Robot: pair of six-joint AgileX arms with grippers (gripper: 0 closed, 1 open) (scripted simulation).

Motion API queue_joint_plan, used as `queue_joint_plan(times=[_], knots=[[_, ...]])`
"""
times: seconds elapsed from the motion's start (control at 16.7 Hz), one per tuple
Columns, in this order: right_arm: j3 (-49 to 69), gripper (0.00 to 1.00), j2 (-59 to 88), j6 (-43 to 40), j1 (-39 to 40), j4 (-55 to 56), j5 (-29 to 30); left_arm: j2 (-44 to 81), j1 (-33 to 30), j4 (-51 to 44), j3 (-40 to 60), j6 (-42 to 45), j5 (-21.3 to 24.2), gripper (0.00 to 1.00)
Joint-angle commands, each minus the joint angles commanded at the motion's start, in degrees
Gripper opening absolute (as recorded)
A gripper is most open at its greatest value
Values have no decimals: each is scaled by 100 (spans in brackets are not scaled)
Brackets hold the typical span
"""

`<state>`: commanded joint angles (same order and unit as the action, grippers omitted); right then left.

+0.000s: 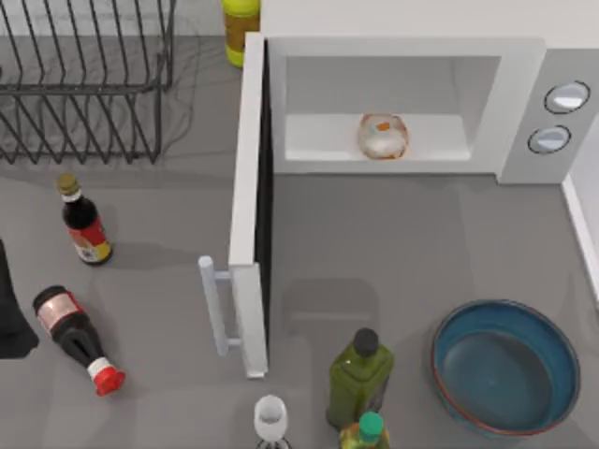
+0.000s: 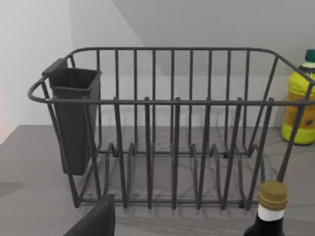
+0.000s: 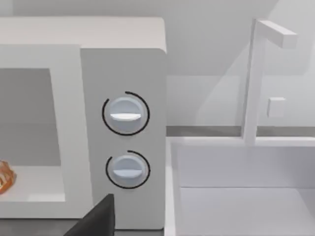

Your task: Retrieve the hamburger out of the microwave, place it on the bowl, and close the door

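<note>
The microwave [image 1: 393,103] stands at the table's far edge with its door [image 1: 249,206] swung fully open toward the near side. The hamburger [image 1: 382,137] sits inside on the cavity floor near the front lip. A broad stretch of bare grey tabletop lies between the cavity mouth and the bowl [image 1: 505,367], which sits at the near right. A dark green bottle [image 1: 358,376] stands just left of the bowl. A wire dish rack [image 2: 167,128] fills the far left. The left arm [image 1: 11,309] rests at the left edge; whether either gripper is open or closed cannot be told.
</note>
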<state>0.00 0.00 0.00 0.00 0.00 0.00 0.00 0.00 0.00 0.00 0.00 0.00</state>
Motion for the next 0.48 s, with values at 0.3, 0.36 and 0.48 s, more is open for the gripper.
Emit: queue_joint_plan(times=[0.3, 0.36, 0.48], knots=[[0, 100, 0, 0, 0, 0, 0, 0, 0, 0, 0, 0, 0, 100], [0, 100, 0, 0, 0, 0, 0, 0, 0, 0, 0, 0, 0, 100], [26, 100, 49, 11, 15, 23, 7, 0, 0, 0, 0, 0, 0, 100]])
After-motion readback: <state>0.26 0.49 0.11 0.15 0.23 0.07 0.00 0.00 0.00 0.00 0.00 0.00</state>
